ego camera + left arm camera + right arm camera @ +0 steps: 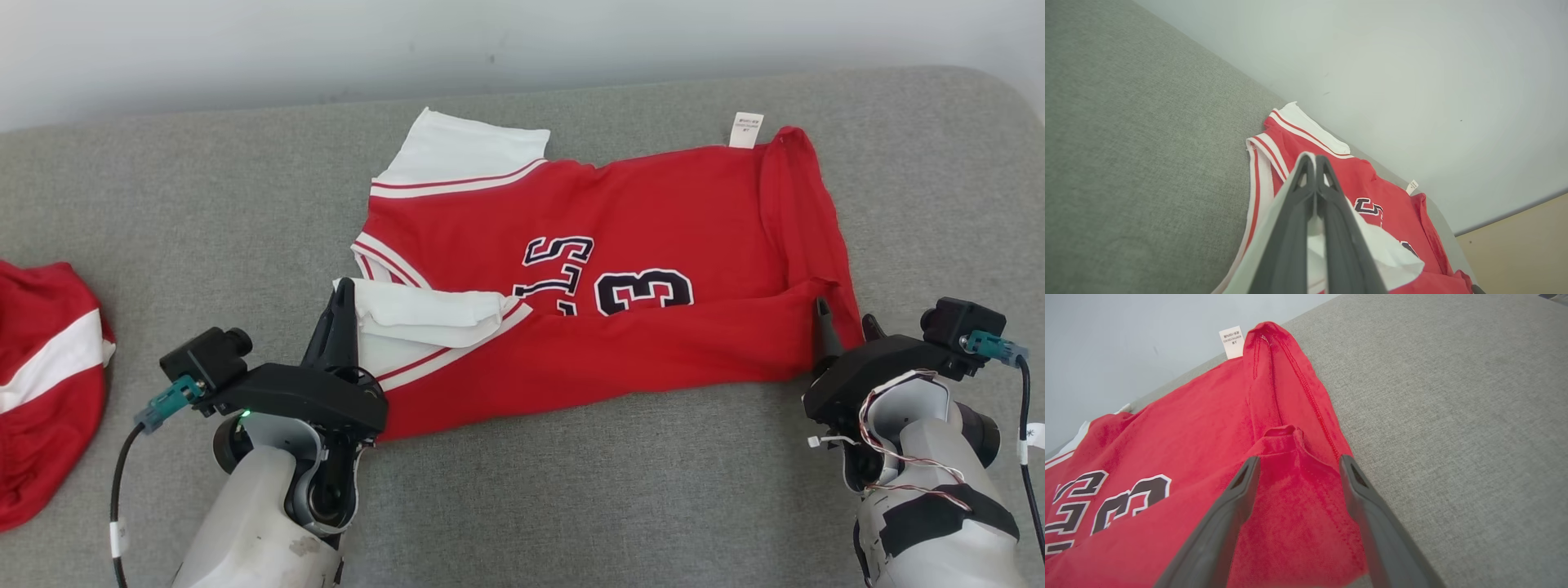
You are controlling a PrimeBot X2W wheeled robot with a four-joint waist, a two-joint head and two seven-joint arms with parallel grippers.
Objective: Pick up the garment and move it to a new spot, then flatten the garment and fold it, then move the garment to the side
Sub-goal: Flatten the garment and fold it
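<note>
Garment (653,204) pinched in left jaws, hem between parted right jaws

- My forearm (253,523), below the green light (243,414), is a pale grey shell.
- Beside that light: black boxy camera (204,355), teal plug (167,402), black cable (118,498).
- Above it, my long dark fingers (339,322).
- Far right of it, red-and-white wires (886,433) and, perhaps, black tape (939,518).

Red-white cloth (41,392) on grey cushion (204,204)

A grey fabric surface (571,506) meets a pale wall (522,41); beige floor (1515,253) lies beyond.
</note>
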